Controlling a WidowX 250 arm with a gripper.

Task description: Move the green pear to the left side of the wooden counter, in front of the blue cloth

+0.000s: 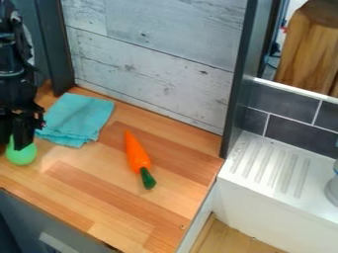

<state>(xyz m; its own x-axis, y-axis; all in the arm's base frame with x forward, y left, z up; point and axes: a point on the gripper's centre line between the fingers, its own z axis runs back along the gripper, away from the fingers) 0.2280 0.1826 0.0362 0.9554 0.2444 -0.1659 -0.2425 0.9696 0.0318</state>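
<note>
Gripper at a Round Green Object

At the counter's left side, the black gripper [23, 138] hangs down against a round green object [21, 155], partly covering it. How far its jaws stand open, and whether they have hold of the object, cannot be told. Just beside them lies a folded teal cloth [78, 117]. A toy carrot [137, 154] (its dark green top toward the front edge) rests well apart, nearer the middle of the wooden counter [79, 185]. To the right is a grooved white drainboard [267, 185].
</note>
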